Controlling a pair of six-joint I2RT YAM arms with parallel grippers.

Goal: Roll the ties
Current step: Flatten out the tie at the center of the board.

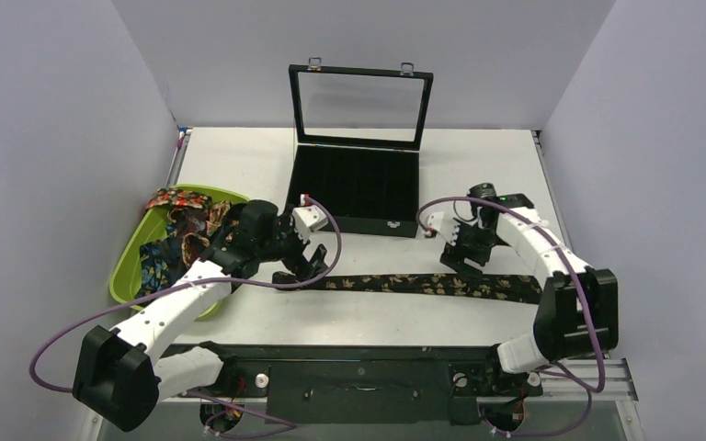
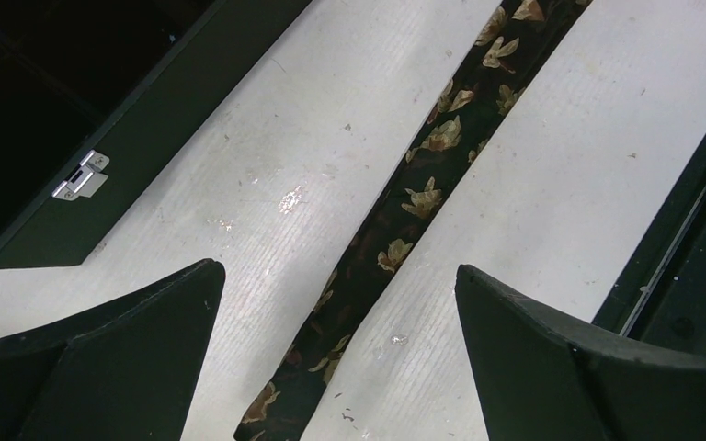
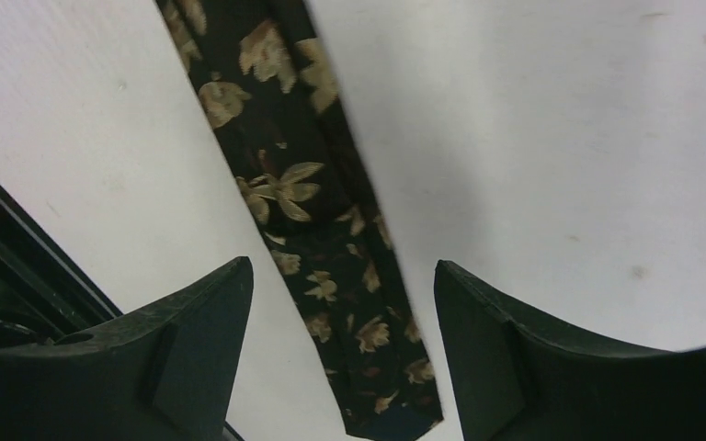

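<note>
A: My left tool (image 2: pixel 340 276) is hovering wide open over the floral tie (image 1: pixel 395 283); my right tool (image 3: pixel 343 271) is hanging parted above it, gripping nothing.
B: And the tie?
A: It's lying flat along the near worktop (image 1: pixel 239 165).

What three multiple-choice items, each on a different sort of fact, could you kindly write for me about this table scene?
1. Where does the long black necktie with tan-gold flowers lie?
A) flat on the white table, in front of the black glass-lidded case
B) rolled up inside that case
C) hanging off the table's edge

2. What colour is the plastic bin holding the other patterned ties?
A) red
B) lime green
C) blue

3. How do the jaws of the left gripper stand?
A) shut on the necktie
B) open above the necktie
C) shut and empty

Answers:
A, since the necktie stretches flat along the table before the case.
B, since the bin's rim is lime green.
B, since the fingers stand wide apart with the necktie lying untouched beneath.
</note>
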